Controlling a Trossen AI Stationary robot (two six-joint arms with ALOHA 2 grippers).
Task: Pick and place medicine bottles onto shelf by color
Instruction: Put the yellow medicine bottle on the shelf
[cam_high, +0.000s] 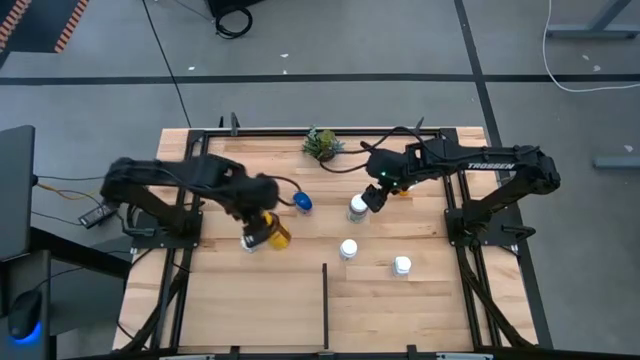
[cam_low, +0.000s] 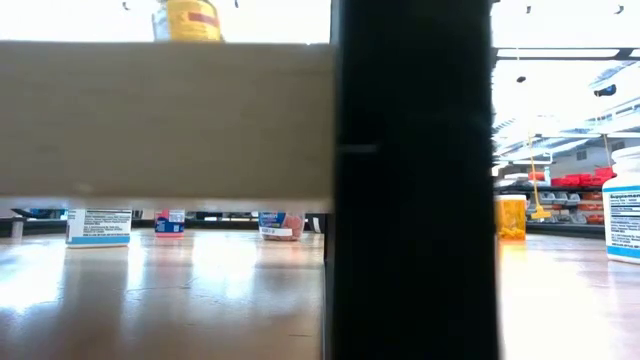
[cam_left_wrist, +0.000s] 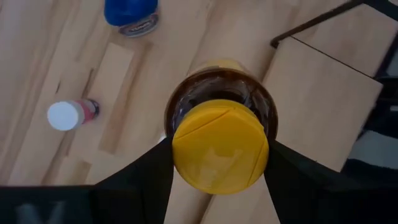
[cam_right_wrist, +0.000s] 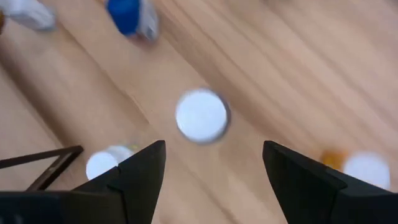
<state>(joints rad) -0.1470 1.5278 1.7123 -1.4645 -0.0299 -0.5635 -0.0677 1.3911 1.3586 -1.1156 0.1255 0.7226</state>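
My left gripper (cam_high: 262, 232) is shut on the large amber bottle with a yellow lid (cam_left_wrist: 219, 146), above the light-wood shelf (cam_high: 250, 310). A blue bottle (cam_high: 302, 202) and a small pinkish white-capped bottle (cam_left_wrist: 65, 115) are on the wood close by. My right gripper (cam_right_wrist: 212, 149) is open above a white-capped bottle (cam_right_wrist: 201, 116) that stands on its base (cam_high: 357, 208), and it touches nothing. Two more white-capped bottles (cam_high: 348, 249) (cam_high: 402, 265) stand nearer the front. An orange bottle (cam_low: 511, 216) stands behind the right gripper. My left gripper pinches the amber bottle at its yellow lid (cam_left_wrist: 180, 155), one finger (cam_left_wrist: 149, 174) on each side of the lid. The fingers come from above, pointing down. The bottle hangs upright below them, and in the low view (cam_low: 190, 18) it is lifted clear of the wood.
A short black bar (cam_high: 324, 300) runs along the right edge of the shelf, and thin black rails (cam_high: 185, 290) run along the table's sides. A small green potted plant (cam_high: 321, 143) stands at the far edge. Bare wood lies at the front left and front right.
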